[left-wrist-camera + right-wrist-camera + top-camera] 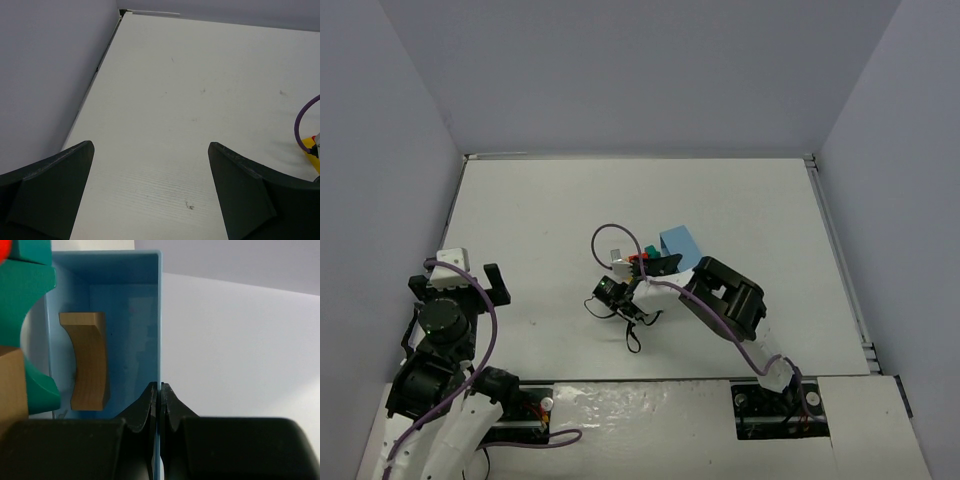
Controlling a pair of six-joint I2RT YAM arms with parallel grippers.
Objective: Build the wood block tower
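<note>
My right gripper (160, 387) is shut on the thin side wall of the light-blue bin (125, 300), one finger inside and one outside. A curved tan block (90, 360) lies in the bin. Just left of the bin a teal arch block (25, 295) shows, with a tan block (10, 385) below it and a sliver of red (4, 247) above. From above, the bin (682, 242) sits mid-table with red and green blocks (643, 258) at its left, and the right gripper (665, 264) beside them. My left gripper (150, 170) hangs open over bare table, near the left wall (470, 275).
A purple cable (610, 235) loops to the left of the blocks, and it shows again (300, 125) at the right edge of the left wrist view with a yellow piece (312, 150) beneath. Grey walls enclose the table on the left, back and right.
</note>
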